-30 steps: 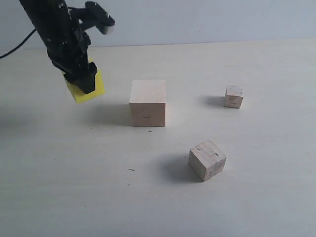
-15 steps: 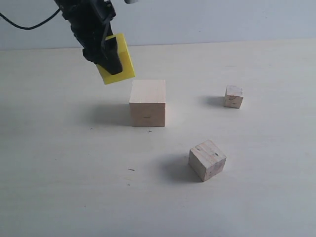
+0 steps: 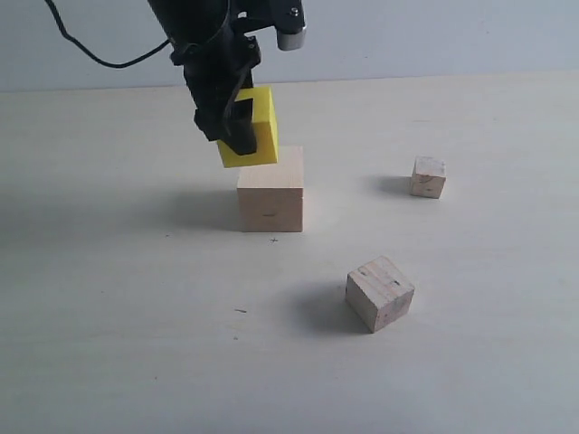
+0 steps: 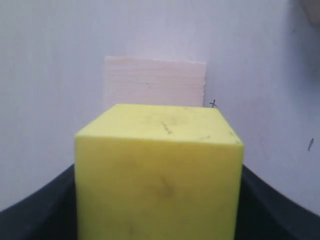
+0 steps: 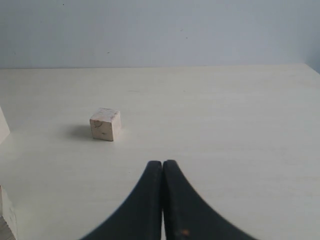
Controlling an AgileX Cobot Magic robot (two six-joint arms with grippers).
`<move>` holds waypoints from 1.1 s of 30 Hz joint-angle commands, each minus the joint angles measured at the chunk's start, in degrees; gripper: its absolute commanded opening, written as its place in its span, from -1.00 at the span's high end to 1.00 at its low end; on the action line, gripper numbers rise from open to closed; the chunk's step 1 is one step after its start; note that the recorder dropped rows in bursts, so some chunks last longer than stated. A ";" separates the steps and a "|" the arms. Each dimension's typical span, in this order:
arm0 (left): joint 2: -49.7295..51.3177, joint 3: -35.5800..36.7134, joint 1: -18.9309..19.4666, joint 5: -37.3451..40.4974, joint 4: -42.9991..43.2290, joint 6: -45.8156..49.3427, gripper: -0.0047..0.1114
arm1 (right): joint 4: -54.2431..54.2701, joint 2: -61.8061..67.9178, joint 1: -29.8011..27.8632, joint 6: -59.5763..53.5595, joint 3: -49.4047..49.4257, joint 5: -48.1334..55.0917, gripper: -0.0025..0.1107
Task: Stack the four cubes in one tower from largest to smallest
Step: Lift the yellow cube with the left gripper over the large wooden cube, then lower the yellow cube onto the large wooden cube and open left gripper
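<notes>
Left gripper [image 3: 242, 131] is clamped on the bright yellow cube [image 3: 262, 122], jaws spread wide to span it. The cube hangs over the upper left part of the largest pale wood cube [image 3: 270, 194], which serves as the reference below. The two do not touch. In the left wrist view, the yellow cube [image 4: 159, 175] fills the space between the jaws, and the reference cube [image 4: 155, 80] lies beyond it.

Progress: no tier has been placed. The reference cube stands alone on the table [image 3: 109, 316] as the base. Placement of the second tier appears to be the step in hand. Two tiers remain after it.

Orientation: the yellow cube is tilted, so its faces are not square with the reference cube. As a cube, it has no long axis. Levelling and centring are judged necessary before release.

The knotty pale wood cube [image 3: 380, 294] sits on the table to the front right of the reference cube, well apart and turned askew. The tiniest pale wood cube [image 3: 428, 177] sits to the right of the reference cube, well apart.

Right gripper [image 5: 162, 172] is closed with its fingers pressed together. It holds nothing.
</notes>
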 commanded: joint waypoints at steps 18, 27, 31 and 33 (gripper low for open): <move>3.98 -1.10 -0.81 -0.04 0.24 7.64 0.92 | -0.24 -0.24 0.13 -0.43 0.26 -0.69 0.96; 4.10 -1.10 -0.81 -2.93 -0.25 8.62 0.92 | -0.24 -0.24 0.13 -0.32 0.26 -0.69 0.96; 4.10 -1.10 -0.81 -4.26 -0.62 9.27 0.92 | -0.24 -0.24 0.13 -0.32 0.26 -0.69 0.96; 4.10 -1.10 -0.81 -4.84 -1.01 9.41 0.92 | -0.24 -0.24 0.13 -0.32 0.26 -0.69 0.96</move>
